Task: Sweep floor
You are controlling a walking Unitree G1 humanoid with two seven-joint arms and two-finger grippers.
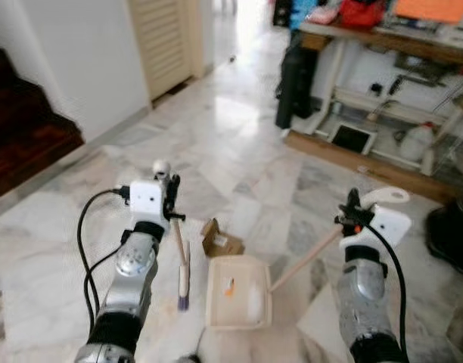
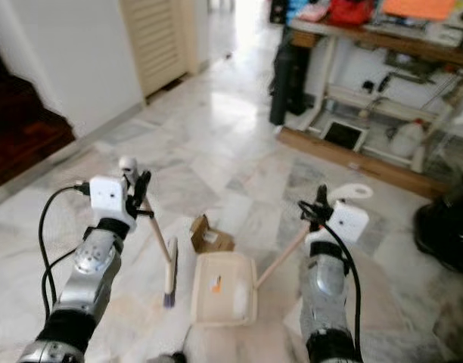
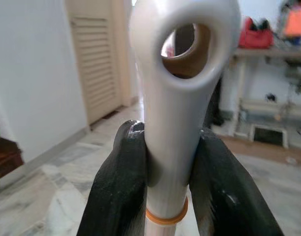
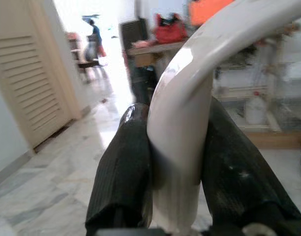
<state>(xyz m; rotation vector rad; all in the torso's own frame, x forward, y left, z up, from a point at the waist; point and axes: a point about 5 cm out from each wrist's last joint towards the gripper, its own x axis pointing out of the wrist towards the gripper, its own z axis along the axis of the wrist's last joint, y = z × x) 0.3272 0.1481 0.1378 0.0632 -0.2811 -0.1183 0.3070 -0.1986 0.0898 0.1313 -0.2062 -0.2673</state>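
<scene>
The left pincer (image 1: 171,198) is clamped on the brush (image 1: 181,261), its handle slanting down to bristles at the floor. The box scrap (image 1: 220,240) lies at two o'clock from the bristles (nearer this arm), just beyond the dustpan (image 1: 237,291), whose handle the right pincer (image 1: 353,214) grips.

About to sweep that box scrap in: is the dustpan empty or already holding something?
Not empty. A small orange scrap lies inside the dustpan, seen from the head cameras.
</scene>
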